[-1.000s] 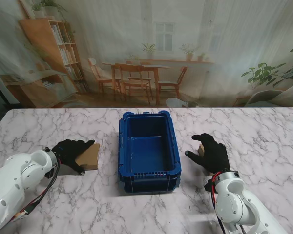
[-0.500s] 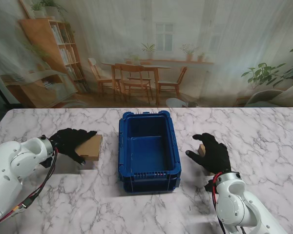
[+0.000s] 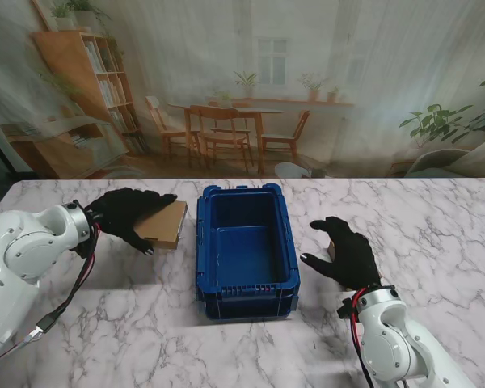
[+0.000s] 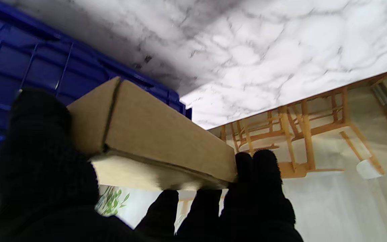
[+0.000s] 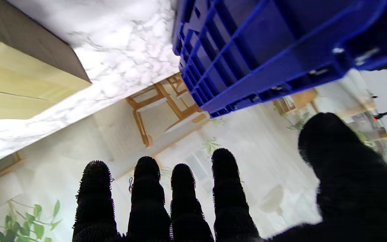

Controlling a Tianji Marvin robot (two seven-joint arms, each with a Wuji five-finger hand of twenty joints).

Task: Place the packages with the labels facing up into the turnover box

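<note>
My left hand [image 3: 128,214] is shut on a brown cardboard package [image 3: 166,223], holding it off the table just left of the blue turnover box [image 3: 246,301]. In the left wrist view the package [image 4: 153,134] sits between thumb and fingers, with the box wall [image 4: 29,64] beside it; no label shows on its visible faces. My right hand [image 3: 347,252] hovers open, fingers spread, right of the box. It covers most of a second brown package [image 3: 331,247], whose corner [image 5: 18,70] shows in the right wrist view. The box interior holds nothing.
The white marble table [image 3: 436,218] spreads around the box. Its far edge meets a printed backdrop of a room with shelves and chairs [image 3: 226,121]. A cable [image 3: 69,299] hangs along my left arm.
My left hand has lifted the package off the table and carried it right and farther from me, up to the box's left wall. My right hand shifted slightly toward the box.
</note>
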